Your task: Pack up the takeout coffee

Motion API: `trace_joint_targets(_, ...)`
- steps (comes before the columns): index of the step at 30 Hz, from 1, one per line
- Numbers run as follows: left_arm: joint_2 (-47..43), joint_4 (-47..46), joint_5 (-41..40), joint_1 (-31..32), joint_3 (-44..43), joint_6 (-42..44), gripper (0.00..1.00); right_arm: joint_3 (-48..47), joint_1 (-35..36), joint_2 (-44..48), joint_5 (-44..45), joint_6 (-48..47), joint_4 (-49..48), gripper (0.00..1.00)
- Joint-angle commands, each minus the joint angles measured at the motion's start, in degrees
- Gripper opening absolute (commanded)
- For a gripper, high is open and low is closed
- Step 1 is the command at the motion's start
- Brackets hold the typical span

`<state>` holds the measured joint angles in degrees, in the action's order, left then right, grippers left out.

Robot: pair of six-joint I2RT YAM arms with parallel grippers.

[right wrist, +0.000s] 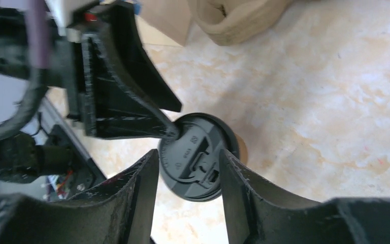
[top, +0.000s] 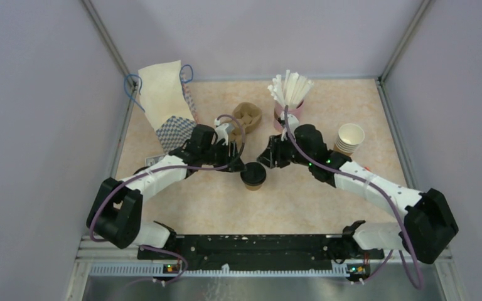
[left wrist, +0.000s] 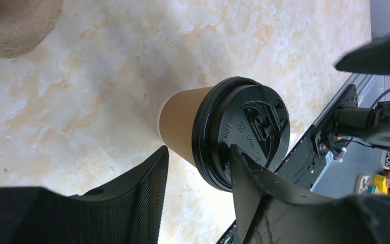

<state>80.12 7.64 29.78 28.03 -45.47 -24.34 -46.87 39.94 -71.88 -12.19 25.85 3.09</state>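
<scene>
Top external shows the takeout coffee (top: 253,175) upright on the desk (top: 226,207), at its centre, between both arms. The right claw (right wrist: 189,152) stands half spread over the black lid (right wrist: 195,128). The left claw (left wrist: 198,149) straddles the cup; I cannot tell whether it is pinching. A sideways drag by either claw could tip the cup or pop the lid.

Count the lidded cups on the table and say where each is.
1. The brown cup with the black lid stands near the middle of the table, nearer the camera than the pink straw cup. An arm could hide another.
</scene>
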Motion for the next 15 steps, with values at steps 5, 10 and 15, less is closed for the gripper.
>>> trace_joint_targets(5, 1.21, 1.02, -2.35, 0.87, 0.51, 1.07, 0.53, 2.71, -0.35, -0.49, -17.86, 9.04, -12.99, 0.31)
trace_joint_targets(10, 1.4, 0.61, -1.99, 1.34, 0.39, 0.54, 0.53, 5.26, -0.34, -4.57, -20.11, 10.92, -17.35, 0.27)
trace_joint_targets(15, 1.48, 0.62, -2.15, 1.57, 0.56, 0.27, 0.53, 8.3, -0.34, -7.0, -22.58, 11.99, -20.82, 0.23)
